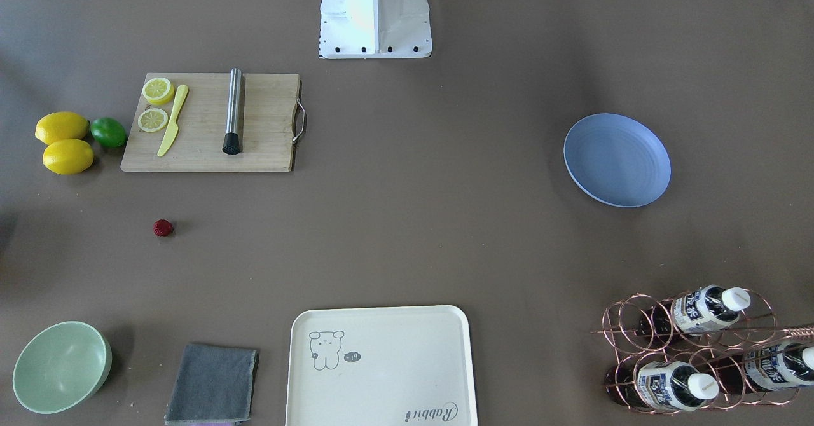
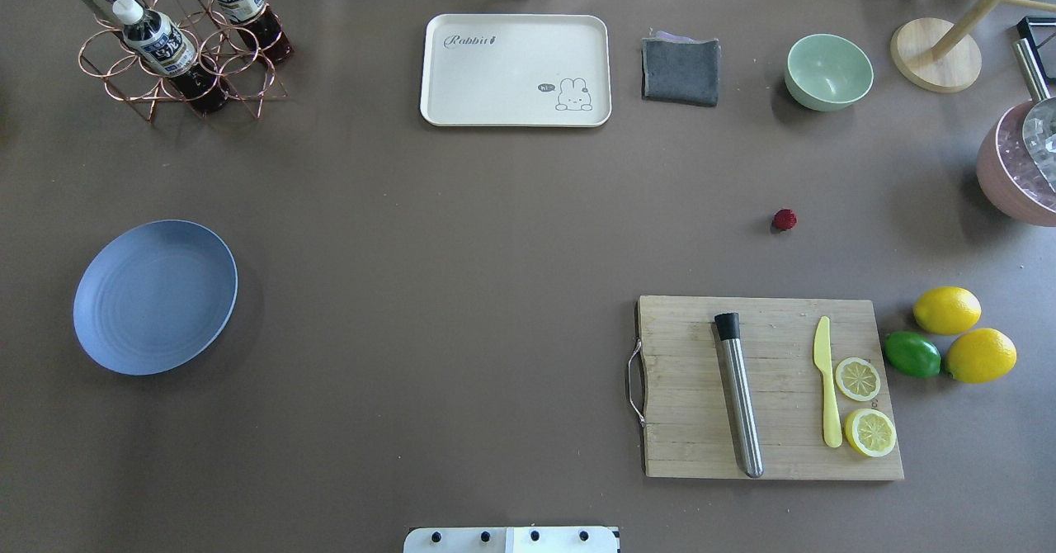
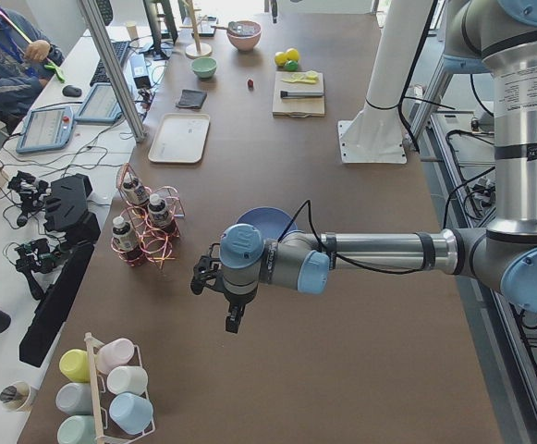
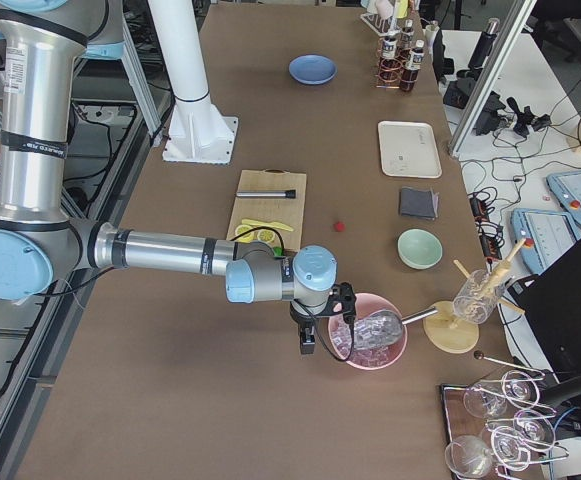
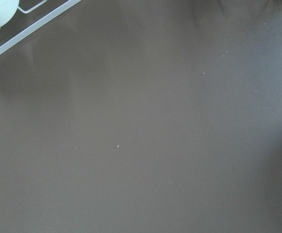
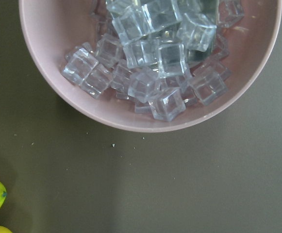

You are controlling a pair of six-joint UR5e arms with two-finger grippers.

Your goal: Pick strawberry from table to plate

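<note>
The strawberry (image 1: 162, 227) (image 2: 784, 219), small and dark red, lies alone on the grey-brown table (image 2: 462, 231), between the cutting board and the mint bowl. Far across the table sits the light-blue plate (image 1: 617, 159) (image 2: 155, 296), with nothing on it. Neither gripper appears in the overhead or front views. In the left side view, my left gripper (image 3: 234, 322) hangs over bare table just past the plate (image 3: 254, 218). My right gripper (image 4: 307, 345) hovers beside a pink bowl, well short of the strawberry (image 4: 339, 226). I cannot tell whether either gripper is open or shut.
A wooden cutting board (image 2: 771, 388) carries a steel muddler, a yellow knife and lemon slices. Two lemons (image 2: 947, 309) and a lime (image 2: 912, 354) lie beside it. A cream tray (image 2: 516, 70), grey cloth (image 2: 681, 71), mint bowl (image 2: 828, 72), bottle rack (image 2: 177, 41) and a pink bowl of ice cubes (image 6: 150, 63) line the edges.
</note>
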